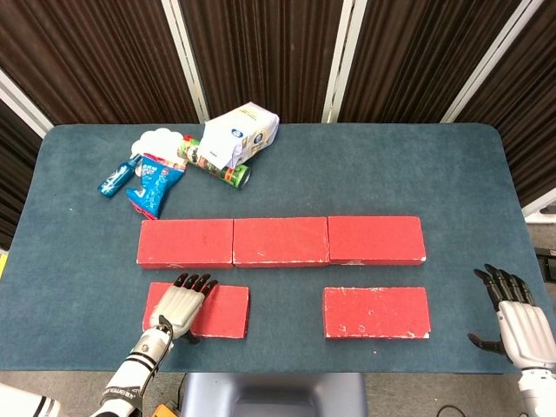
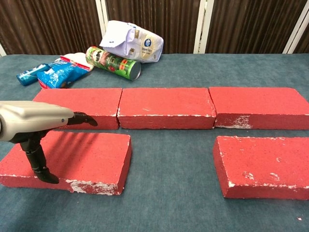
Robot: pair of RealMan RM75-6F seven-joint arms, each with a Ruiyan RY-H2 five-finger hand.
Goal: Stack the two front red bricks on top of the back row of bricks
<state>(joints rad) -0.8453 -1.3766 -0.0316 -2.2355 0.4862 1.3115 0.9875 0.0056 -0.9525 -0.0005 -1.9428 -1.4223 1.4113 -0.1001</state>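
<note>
Red bricks (white-chipped edges), blue tablecloth.

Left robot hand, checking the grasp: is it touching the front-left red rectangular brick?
Not touching: chest view shows the left robot hand thumb tip clear of the front-left red rectangular brick.
</note>
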